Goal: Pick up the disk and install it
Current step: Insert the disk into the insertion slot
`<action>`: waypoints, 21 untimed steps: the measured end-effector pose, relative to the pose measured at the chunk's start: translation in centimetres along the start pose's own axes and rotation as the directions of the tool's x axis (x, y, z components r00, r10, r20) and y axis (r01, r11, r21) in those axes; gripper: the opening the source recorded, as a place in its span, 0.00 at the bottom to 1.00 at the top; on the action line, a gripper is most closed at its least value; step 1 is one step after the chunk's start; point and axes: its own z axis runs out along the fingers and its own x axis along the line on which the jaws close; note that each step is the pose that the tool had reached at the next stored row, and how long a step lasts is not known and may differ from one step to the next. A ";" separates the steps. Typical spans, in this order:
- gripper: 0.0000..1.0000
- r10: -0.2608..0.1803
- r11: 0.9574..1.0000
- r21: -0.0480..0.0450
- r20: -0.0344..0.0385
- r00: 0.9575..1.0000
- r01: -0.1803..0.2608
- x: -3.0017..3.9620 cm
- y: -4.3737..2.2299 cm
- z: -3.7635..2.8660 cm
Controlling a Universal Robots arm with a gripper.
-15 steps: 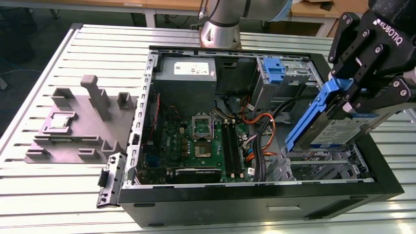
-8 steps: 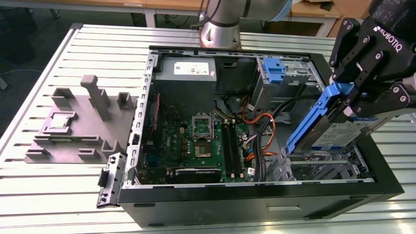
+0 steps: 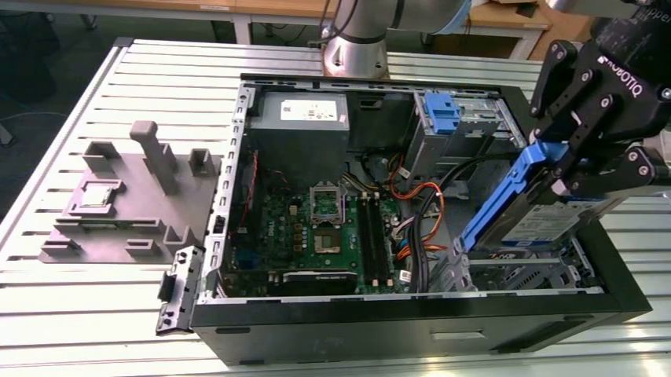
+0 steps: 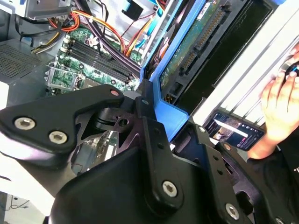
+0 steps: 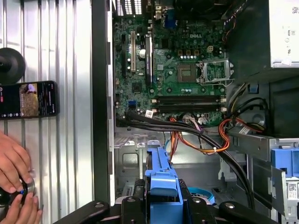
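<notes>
In the exterior view the black gripper squeezes the blue frame of the disk from both sides, so it is closed tight on it. The disk hangs tilted. Its high end is in the gripper and its low end is down inside the open computer case, in the corner at the exterior view's right. It is just by a metal drive cage, and I cannot tell if it touches the cage. This view shows the white-and-blue label on the disk's silver face and white letters on the gripper's side. It also shows a gray block with slots and posts on the slatted metal table, just beside the case at the exterior view's left. A silver power box with a white sticker sits in the far part of the case. The second wrist view shows the disk's other side, a green board with a black plug strip. Both wrist views show a person's hand on the table outside the case, near a phone with a lit screen. In the first wrist view two hands hold a small round thing. That view also shows the green motherboard, with black and orange cables between it and the disk.
</notes>
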 end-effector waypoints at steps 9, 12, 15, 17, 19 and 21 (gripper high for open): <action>0.37 0.000 1.000 0.000 0.000 1.000 0.000 0.09 -0.08 0.60; 0.37 0.000 1.000 0.000 0.000 1.000 0.000 0.14 -0.09 0.84; 0.37 0.000 1.000 0.000 0.000 1.000 0.000 0.20 -0.10 1.08; 0.37 0.000 1.000 0.000 0.000 1.000 0.000 0.24 -0.10 1.25; 0.37 0.000 1.000 0.000 0.000 1.000 0.000 0.27 -0.11 1.40; 0.37 0.000 1.000 0.000 0.000 1.000 0.000 0.27 -0.11 1.40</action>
